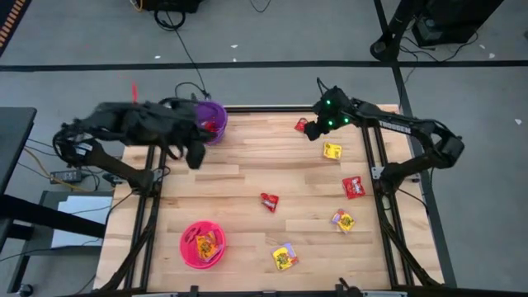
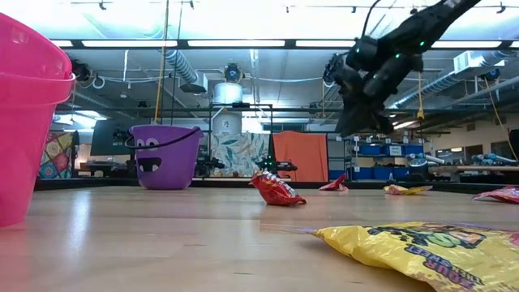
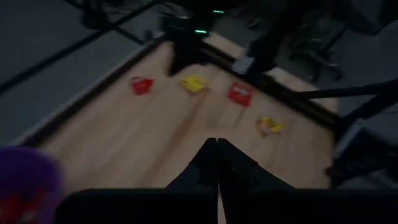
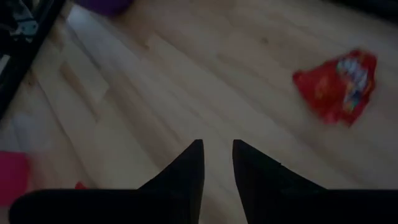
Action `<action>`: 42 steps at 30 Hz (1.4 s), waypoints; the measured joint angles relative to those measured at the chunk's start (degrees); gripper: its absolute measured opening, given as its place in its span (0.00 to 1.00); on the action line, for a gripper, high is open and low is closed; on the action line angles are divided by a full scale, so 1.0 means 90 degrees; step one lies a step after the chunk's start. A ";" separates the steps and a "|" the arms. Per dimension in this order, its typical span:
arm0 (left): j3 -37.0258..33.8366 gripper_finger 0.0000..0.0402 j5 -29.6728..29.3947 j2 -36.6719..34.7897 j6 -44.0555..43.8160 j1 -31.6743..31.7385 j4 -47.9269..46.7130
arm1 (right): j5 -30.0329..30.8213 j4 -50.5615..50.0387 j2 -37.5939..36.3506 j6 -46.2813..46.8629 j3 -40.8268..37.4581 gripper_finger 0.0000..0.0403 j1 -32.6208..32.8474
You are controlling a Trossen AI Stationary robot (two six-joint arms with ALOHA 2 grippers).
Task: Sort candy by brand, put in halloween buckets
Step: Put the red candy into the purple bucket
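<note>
Six candy packets lie flat on the table: red ones (image 1: 302,125), (image 1: 354,187), (image 1: 269,201) and yellow ones (image 1: 332,151), (image 1: 343,220), (image 1: 285,257). The purple bucket (image 1: 211,120) stands at the far edge with red candy inside. The pink bucket (image 1: 202,244) stands near the front with yellow candy inside. My right gripper (image 1: 314,129) (image 4: 216,149) hangs open above the wood just beside the far red packet (image 4: 339,84) and touches nothing. My left gripper (image 1: 195,157) (image 3: 216,146) is shut and empty, in the air beside the purple bucket (image 3: 25,180).
The table has a raised dark rim (image 1: 272,108) along its far edge. Black arm frames run down the left side (image 1: 144,223) and the right side (image 1: 388,223). Bare wood lies between the two buckets (image 1: 239,177). In the low view the nearest yellow packet (image 2: 422,247) lies close to the front edge.
</note>
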 joint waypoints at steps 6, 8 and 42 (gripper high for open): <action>-0.0677 0.01 0.0044 0.0002 -0.0320 -0.0427 0.1339 | -0.0583 0.0038 0.0772 -0.1113 0.0466 0.24 -0.0518; -0.0804 0.01 0.0030 0.0011 -0.0430 -0.0451 0.1628 | -0.0767 0.0013 0.1008 -0.1381 0.0646 0.24 -0.0654; -0.0888 0.01 -0.0171 0.0015 -0.0812 -0.0470 0.1979 | 0.0274 -0.1232 0.3085 -0.3377 0.1877 0.80 -0.1316</action>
